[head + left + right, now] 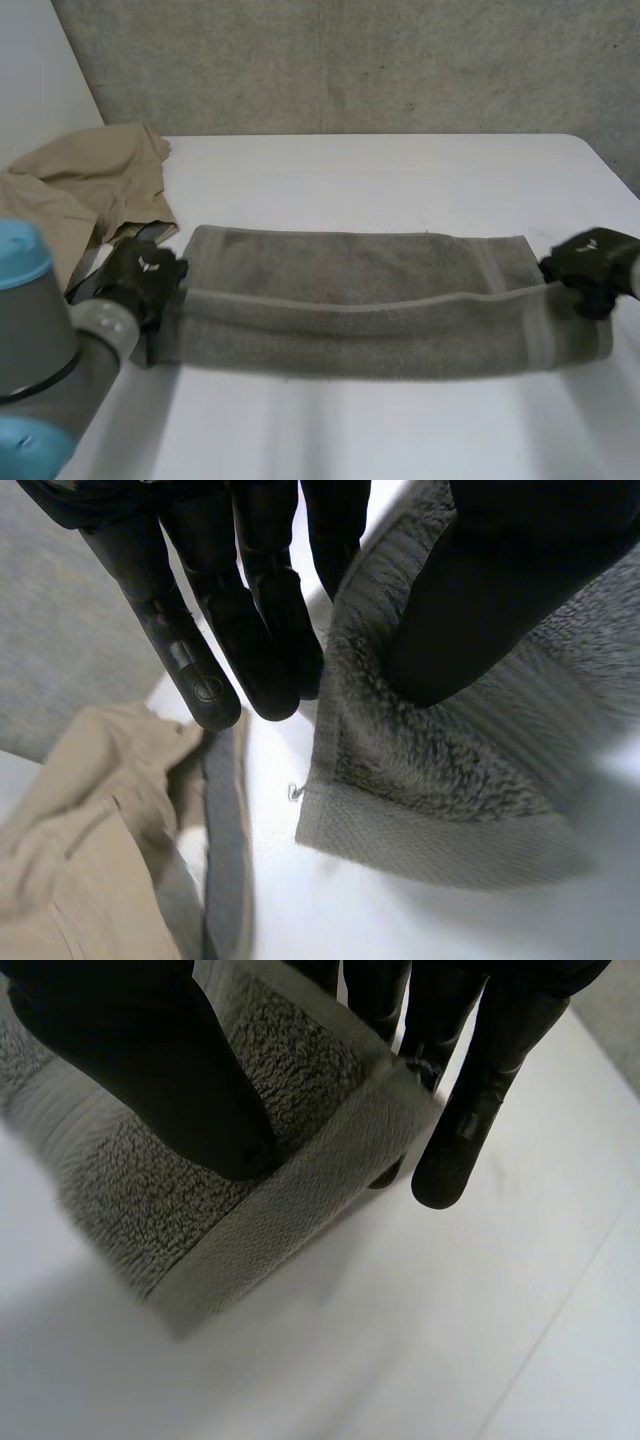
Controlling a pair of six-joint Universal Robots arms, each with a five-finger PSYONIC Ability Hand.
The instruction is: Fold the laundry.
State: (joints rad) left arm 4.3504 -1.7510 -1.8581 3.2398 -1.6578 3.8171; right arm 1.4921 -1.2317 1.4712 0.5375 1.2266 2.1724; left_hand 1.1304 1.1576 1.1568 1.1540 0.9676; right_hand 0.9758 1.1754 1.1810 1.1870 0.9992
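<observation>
**White table, one long towel pinched at both ends: the risk is a slipped corner**

A white table (pixel 400 170) stands before a rough grey wall (pixel 350 60). Across the table's middle, from 9 o'clock to 3 o'clock, lies a grey towel (pixel 360 300) doubled lengthwise into a long band.

The left hand (pixel 140 275) is at the 9 o'clock end; its wrist view shows the thumb (pixel 470 610) pressed on the pile and the straight fingers (pixel 250 640) on the far side of the edge, so it pinches the towel's corner. The right hand (pixel 590 260) does the same at the 3 o'clock end, thumb on top and fingers reaching past and under the woven border.

A crumpled beige garment (pixel 90 180) waits at 10 o'clock, just beside the left hand.

Likely troubles, as I judge them:

- Each hold is a shallow pinch near the very edge; a pull along the band could draw a corner free and drop the upper layer askew.
- The span between the hands is long and unsupported; it may sag or wrinkle if the two hands do not move evenly.
- The left hand works close to the beige garment; a wide sweep toward 10 o'clock could snag it or drag it onto the towel.
</observation>
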